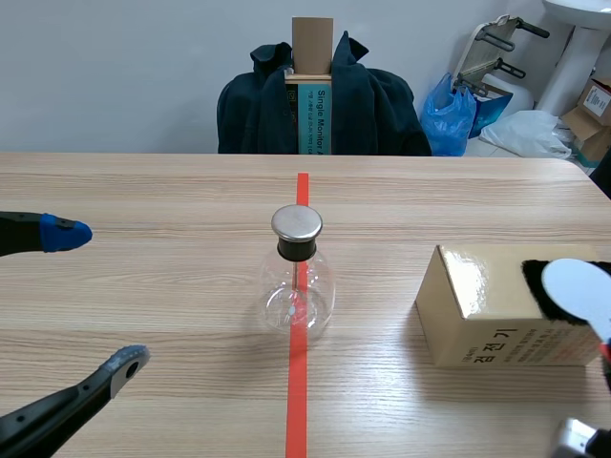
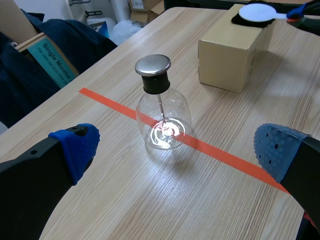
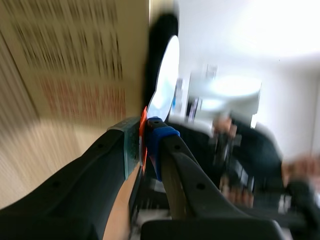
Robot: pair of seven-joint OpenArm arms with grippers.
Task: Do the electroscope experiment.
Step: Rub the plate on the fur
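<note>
Electroscope flask upright on tabletop, on red tape line. Left fingers wide apart, empty, flask ahead. Right fingers clamped on white paddle (disc over black fur atop box). Background carton: "Single Monitor".

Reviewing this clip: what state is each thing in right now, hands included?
Flask: upright on the tape line, metal cap on, untouched.
Box: black cloth on top.
Paddle: gripped by its handle, white disc over the black cloth.
Left hand: open, empty, short of the flask.
Right hand: shut on the paddle.
</note>
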